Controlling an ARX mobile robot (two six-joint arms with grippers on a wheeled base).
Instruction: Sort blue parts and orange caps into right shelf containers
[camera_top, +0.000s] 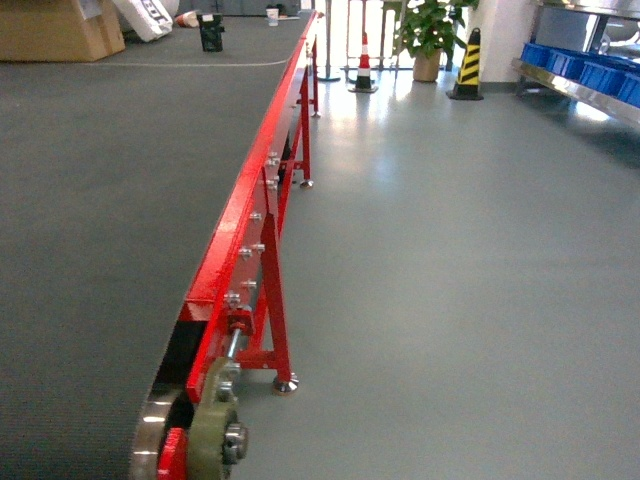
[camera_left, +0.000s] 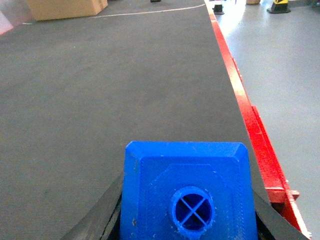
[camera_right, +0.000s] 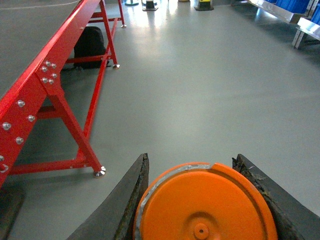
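The left gripper (camera_left: 187, 220) is clamping the blue part (camera_left: 186, 192) by its flat sides — rigid, light plastic; the right gripper (camera_right: 200, 200) is pinching the smooth orange cap (camera_right: 206, 204), likely slippery.

I am in a big work hall, like a factory or a warehouse. A long grey belt (camera_top: 110, 200) on a red metal frame (camera_top: 262, 190) runs beside me. The floor (camera_top: 450, 280) is smooth and grey. Far off stand striped safety cones (camera_top: 467, 66), cardboard boxes (camera_top: 58, 28), and a metal shelf (camera_top: 575, 88) holding blue crates (camera_top: 585, 68).
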